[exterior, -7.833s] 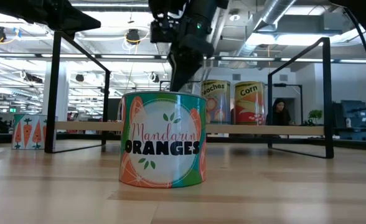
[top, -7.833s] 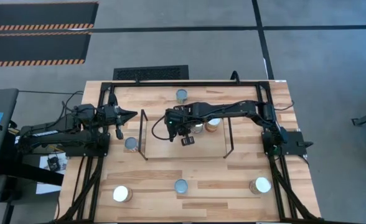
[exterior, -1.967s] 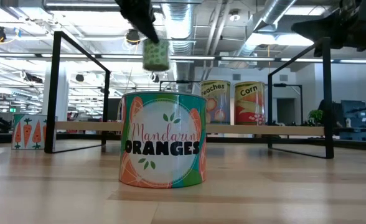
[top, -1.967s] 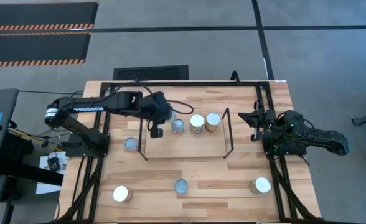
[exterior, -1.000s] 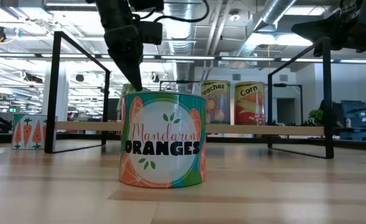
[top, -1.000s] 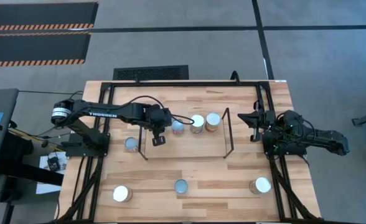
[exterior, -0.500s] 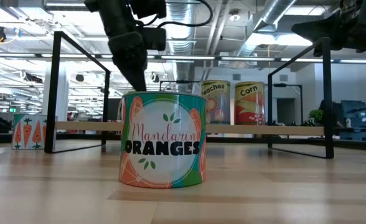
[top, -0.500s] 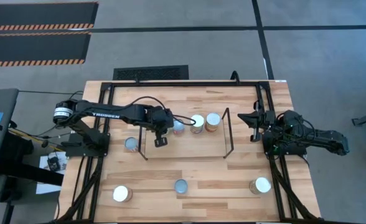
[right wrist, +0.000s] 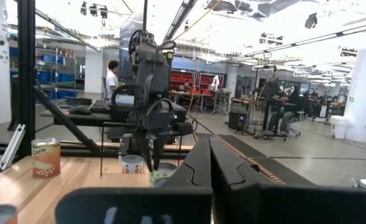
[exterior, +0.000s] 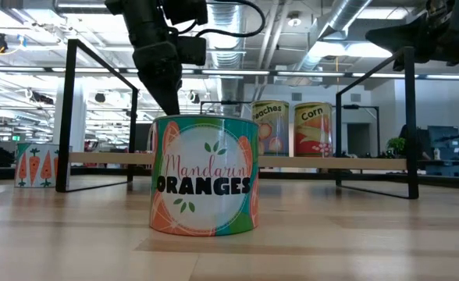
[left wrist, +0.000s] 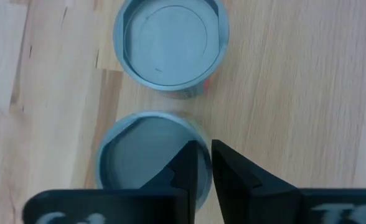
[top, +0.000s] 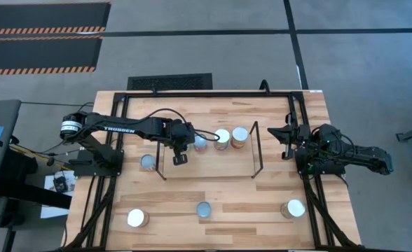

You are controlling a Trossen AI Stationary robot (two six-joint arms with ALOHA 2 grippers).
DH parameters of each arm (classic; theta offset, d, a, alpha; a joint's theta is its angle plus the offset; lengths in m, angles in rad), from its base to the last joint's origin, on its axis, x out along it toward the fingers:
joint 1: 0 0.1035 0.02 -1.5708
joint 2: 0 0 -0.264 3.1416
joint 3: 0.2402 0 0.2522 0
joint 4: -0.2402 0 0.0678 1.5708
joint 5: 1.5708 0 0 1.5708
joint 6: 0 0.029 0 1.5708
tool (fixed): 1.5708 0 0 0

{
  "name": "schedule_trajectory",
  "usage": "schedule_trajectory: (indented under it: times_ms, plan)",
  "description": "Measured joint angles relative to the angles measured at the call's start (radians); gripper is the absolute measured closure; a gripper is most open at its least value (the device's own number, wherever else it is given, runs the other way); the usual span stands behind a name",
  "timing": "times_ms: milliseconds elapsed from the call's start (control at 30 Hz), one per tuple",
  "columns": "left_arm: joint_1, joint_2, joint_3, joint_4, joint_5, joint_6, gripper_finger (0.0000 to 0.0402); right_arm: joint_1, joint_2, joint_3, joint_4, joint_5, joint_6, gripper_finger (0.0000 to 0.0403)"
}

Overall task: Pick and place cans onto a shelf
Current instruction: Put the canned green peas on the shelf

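Observation:
The shelf [top: 213, 166] is a low black wire rack with a wooden board at mid-table. On it stand two small silver-blue-topped cans [top: 201, 142], [left wrist: 147, 158] and two wider cans [top: 222, 138], [top: 239, 136]. My left gripper [top: 193, 143], [left wrist: 205, 167] points steeply down over one small can's edge, its fingers slightly parted, one inside the rim and one outside. That can rests on its base on the board. In the low view a Mandarin Oranges can [exterior: 204, 176] hides it. My right gripper [top: 286, 133], [right wrist: 211, 155] waits shut at the table's right edge. My left gripper comes from above at that small can's rim [left wrist: 203, 148], on the side toward the table's near edge, with the wall standing in the narrow gap between the fingers [left wrist: 186, 171]. Whether the fingers touch the wall, I cannot tell. The can stands upright on the shelf's board.
Loose cans stand on the table: one just left of the shelf [top: 148, 162] and three along the near edge [top: 135, 218], [top: 204, 209], [top: 294, 208]. A black metal frame [top: 206, 93] edges the table. The shelf's right half [top: 244, 162] holds the two wider cans.
About two seconds ago my left gripper held one small can high over the shelf's left part. It came down with the can onto the board beside the other small can. Over the last second it has kept nearly still there.

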Motion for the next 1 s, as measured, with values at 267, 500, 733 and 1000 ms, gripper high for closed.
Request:
schedule_trajectory:
  times_ms: [267, 500, 733, 1000]
  plan:
    - [0.000, 0.000, 0.000, -0.003, -0.007, 0.003, 0.0350, 0.000, 0.000, 0.000, 0.000, 0.000, 0.000, 0.0396]
    - [0.000, 0.000, 0.000, -0.031, -0.018, 0.018, 0.0350, 0.000, 0.000, 0.000, 0.000, 0.000, 0.000, 0.0396]
    - [0.000, 0.000, 0.000, -0.056, -0.042, 0.018, 0.0349, 0.000, 0.000, 0.000, 0.000, -0.001, 0.000, 0.0399]
    - [0.000, -0.030, 0.002, -0.065, -0.048, 0.018, 0.0349, 0.000, 0.000, 0.000, -0.001, -0.001, 0.000, 0.0392]
